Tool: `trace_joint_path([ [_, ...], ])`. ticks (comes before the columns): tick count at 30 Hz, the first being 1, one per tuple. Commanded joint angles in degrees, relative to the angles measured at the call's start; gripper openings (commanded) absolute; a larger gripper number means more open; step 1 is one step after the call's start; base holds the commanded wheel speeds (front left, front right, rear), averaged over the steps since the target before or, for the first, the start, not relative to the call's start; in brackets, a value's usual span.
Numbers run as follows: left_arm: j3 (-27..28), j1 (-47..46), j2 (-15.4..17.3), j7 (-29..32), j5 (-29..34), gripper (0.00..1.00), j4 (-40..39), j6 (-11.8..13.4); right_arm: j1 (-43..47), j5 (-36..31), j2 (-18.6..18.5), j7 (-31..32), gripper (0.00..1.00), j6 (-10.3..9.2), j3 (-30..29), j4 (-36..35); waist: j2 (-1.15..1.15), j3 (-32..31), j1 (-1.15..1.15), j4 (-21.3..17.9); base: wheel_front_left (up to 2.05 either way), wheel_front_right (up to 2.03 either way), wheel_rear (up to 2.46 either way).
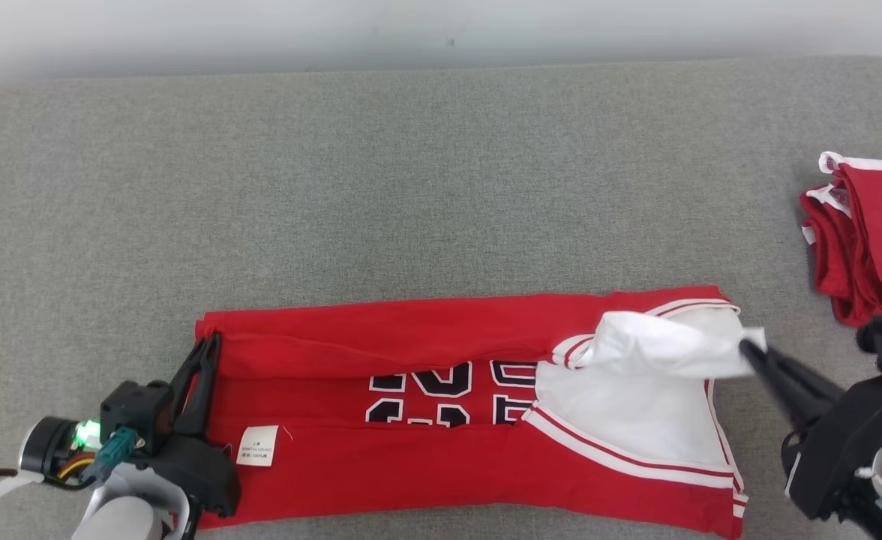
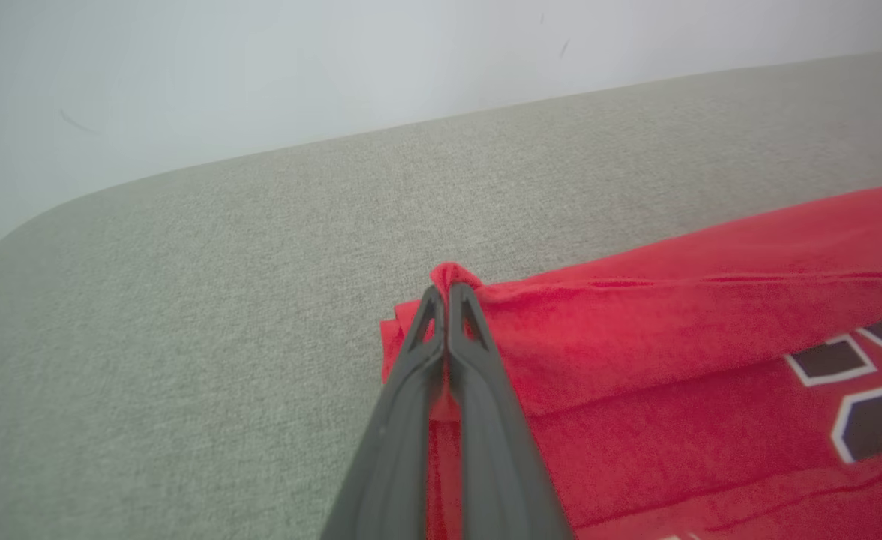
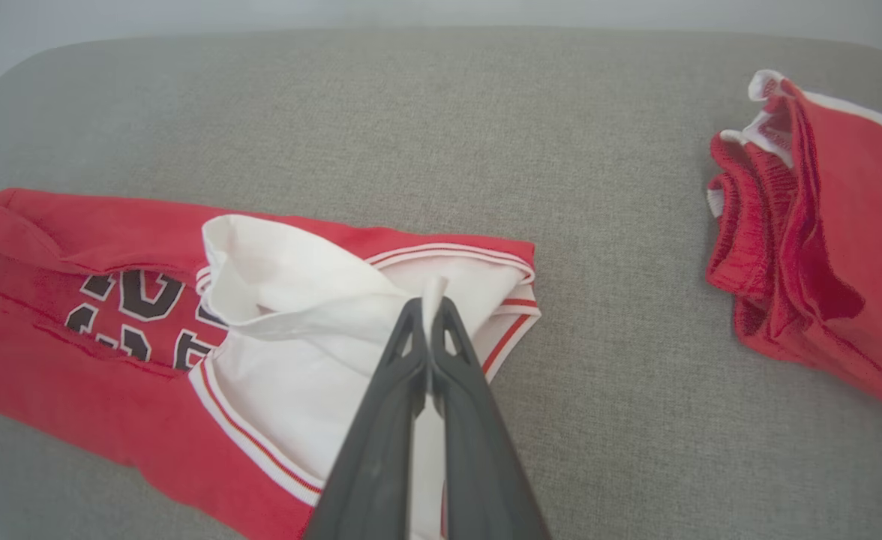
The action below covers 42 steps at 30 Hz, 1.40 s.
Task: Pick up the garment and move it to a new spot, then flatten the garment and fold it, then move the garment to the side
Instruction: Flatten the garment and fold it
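At the left, the left gripper (image 1: 209,343) is clamped on the far hem corner of the red jersey (image 1: 411,330). The jersey lies folded lengthwise on the near part of the grey padded surface (image 1: 411,187), and to the right the right gripper (image 1: 745,346) pinches a raised fold of its white fabric (image 1: 658,345). Both bites look thin, so an uneven pull could slip a corner free and spill the folds, while the red nub of cloth poking past the left fingertips reads clearly in the left wrist view and poorly in the head view.

Bare grey cushion (image 1: 411,172) stretches wide behind the red jersey (image 1: 426,334) and to its left. A pile of red clothes (image 1: 872,247) sits near the jersey's white end, narrowing the passage on the right.
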Motion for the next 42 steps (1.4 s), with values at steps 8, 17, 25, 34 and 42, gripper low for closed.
trace_joint_path([
  [8, 1.79, 3.12, -1.10, -0.97, -0.78, 0.24, 3.10, -0.08, 5.67, 1.99, 0.40, 5.68, 0.00, -0.13, 0.87, -3.25, 0.01, -0.54, 0.01, -0.11, 0.00, 0.00, 0.00],
  [17, 3.72, 4.64, -2.32, -1.15, -1.88, 1.00, 5.50, 0.22, 9.55, 3.55, 0.62, 10.31, 0.45, -0.13, 2.27, -1.56, 0.01, -1.37, 0.01, 0.06, 0.00, 0.00, 0.00],
  [25, 8.94, 9.73, -2.89, -1.08, -0.70, 1.00, -0.36, 2.47, 12.46, 3.24, 2.47, 13.86, 1.00, -0.13, 1.62, -0.69, 0.01, -2.26, 0.01, 0.21, 0.00, 0.00, 0.00],
  [34, 19.31, 18.49, -6.94, -1.09, 3.48, 1.00, -15.60, 3.83, 8.91, -0.76, 4.58, 0.30, 1.00, -0.13, 0.07, -0.85, 0.01, -4.13, 0.01, 0.88, 0.00, 0.00, 0.00],
  [42, 28.42, 24.19, -16.09, -1.09, 7.44, 1.00, -25.71, -3.62, 7.31, -5.70, 10.68, -20.54, 1.00, -0.13, -0.20, 6.30, 0.01, -7.87, 0.01, 2.25, 0.00, 0.00, 0.00],
])
